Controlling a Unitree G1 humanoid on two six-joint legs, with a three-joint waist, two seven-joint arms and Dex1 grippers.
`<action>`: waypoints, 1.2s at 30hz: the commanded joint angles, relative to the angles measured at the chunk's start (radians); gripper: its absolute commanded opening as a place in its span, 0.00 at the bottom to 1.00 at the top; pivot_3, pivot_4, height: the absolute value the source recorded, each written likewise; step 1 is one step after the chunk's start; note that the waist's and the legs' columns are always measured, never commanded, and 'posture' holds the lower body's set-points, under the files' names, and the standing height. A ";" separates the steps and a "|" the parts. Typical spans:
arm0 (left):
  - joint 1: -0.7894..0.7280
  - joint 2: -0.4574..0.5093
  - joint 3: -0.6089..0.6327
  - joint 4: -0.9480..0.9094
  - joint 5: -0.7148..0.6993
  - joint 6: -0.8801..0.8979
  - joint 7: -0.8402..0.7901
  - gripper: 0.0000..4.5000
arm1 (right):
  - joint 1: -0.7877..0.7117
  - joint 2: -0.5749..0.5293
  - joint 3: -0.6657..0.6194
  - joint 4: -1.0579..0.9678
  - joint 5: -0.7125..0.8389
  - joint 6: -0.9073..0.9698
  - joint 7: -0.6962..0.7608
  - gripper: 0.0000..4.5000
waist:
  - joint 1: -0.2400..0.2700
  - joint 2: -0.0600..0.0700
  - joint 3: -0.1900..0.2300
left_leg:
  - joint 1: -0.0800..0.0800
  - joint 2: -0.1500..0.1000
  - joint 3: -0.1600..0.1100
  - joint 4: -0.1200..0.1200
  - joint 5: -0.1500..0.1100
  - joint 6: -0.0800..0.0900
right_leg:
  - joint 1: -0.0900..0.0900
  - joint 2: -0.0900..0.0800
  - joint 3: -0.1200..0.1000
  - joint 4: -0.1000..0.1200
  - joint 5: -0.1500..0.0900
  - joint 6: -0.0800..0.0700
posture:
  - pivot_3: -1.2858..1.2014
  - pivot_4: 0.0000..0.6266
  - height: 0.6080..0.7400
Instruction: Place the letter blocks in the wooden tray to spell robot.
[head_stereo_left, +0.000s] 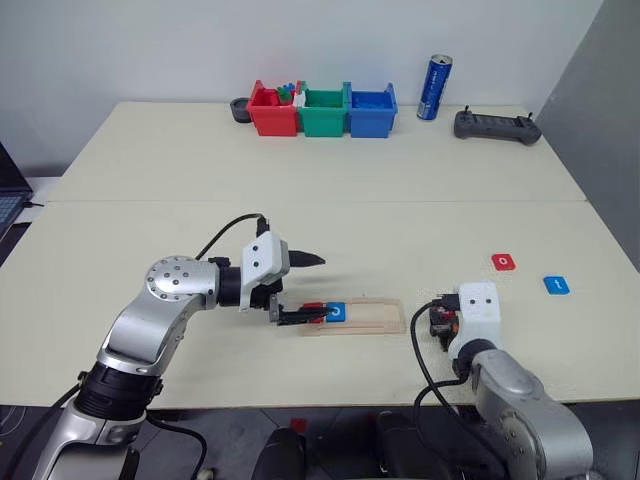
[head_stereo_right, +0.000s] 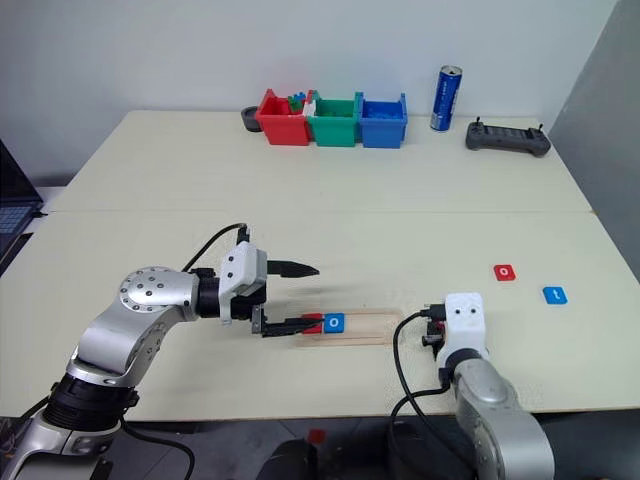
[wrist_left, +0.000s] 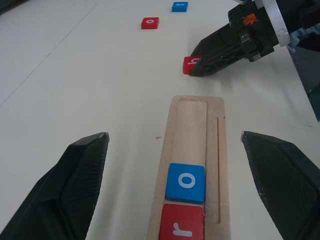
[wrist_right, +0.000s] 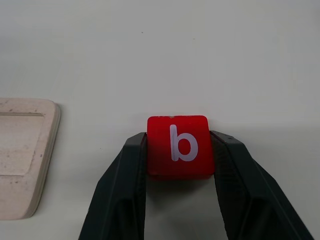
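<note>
Partly hid the wooden tray (head_stereo_left: 385, 316) at its nine o'clock end behind the left gripper (head_stereo_left: 303, 288), jaws spread wide, one finger over that end. Lay with its long axis running three to nine o'clock on the table (head_stereo_left: 330, 200). Held a red r block (wrist_left: 182, 228), cut off by the picture's edge, and a blue o block (wrist_left: 185, 182) side by side in the groove. Pinched the red b block (wrist_right: 178, 145) in the right gripper (wrist_right: 178, 165), off the tray's three o'clock end. Rested a red o block (head_stereo_left: 504, 262) and a blue t block (head_stereo_left: 556, 285) loose on the table, further toward three o'clock.
</note>
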 joint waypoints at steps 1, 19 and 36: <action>-0.023 -0.001 -0.002 -0.003 -0.009 -0.019 -0.019 1.00 | 0.006 0.023 -0.047 -0.021 -0.018 0.000 -0.024 0.32 | 0.000 0.000 0.000 | 0.000 0.000 0.000 0.000 0.000 0.000 | 0.000 0.000 0.000 0.000 0.000 0.000 | 0.52 0.24 1.00; 0.003 0.013 0.019 -0.018 -0.002 -0.016 -0.002 1.00 | -0.247 -0.041 -0.248 -0.036 0.144 -0.120 0.188 1.00 | -0.001 0.000 0.000 | 0.000 0.000 0.000 0.000 0.000 0.000 | 0.000 0.000 0.000 0.000 0.000 -0.001 | 0.52 0.24 1.00; 0.055 0.004 0.020 -0.015 0.016 -0.062 0.037 1.00 | -0.211 -0.855 -0.087 0.445 0.236 -0.605 1.068 1.00 | -0.002 0.000 0.001 | 0.001 0.000 0.002 0.000 -0.001 0.003 | 0.002 0.000 0.000 -0.001 0.002 -0.003 | 0.52 0.24 1.00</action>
